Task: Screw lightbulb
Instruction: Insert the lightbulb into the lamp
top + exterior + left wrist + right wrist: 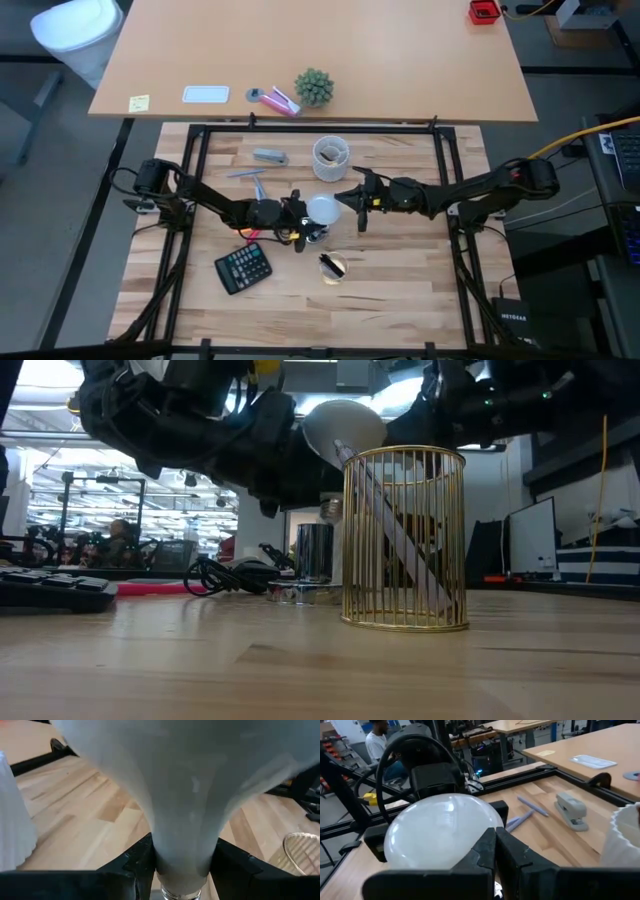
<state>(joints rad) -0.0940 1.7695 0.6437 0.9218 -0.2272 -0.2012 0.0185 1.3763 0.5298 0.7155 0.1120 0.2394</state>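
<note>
Nearest the lens, left wrist view: the lightbulb (185,795) fills the frame, its narrow neck pinched between the two dark fingers (132,865) of your left claw (182,870), a sliver of metal thread showing just below. So the left claw is grasping the lightbulb by the neck, globe pointing up.

From above, the left claw (300,222) sits mid-worktop (400,290) with the white globe (322,210) lying toward the right arm. Long axis looks roughly upright, screw base down; the low view shows the globe (345,425) held high, well above the round silver socket (313,565) standing on the wood behind the gold wire cup (404,540).

Your right claw (358,203) is clenched tight, holding nothing, tips (495,845) just beside the globe's far side; I cannot tell whether they touch.

Judgement: the left arm owns the bulb. The turning relation is base to socket: the socket lies below the claw, so you must line the screw base up over the socket before lowering.
</note>
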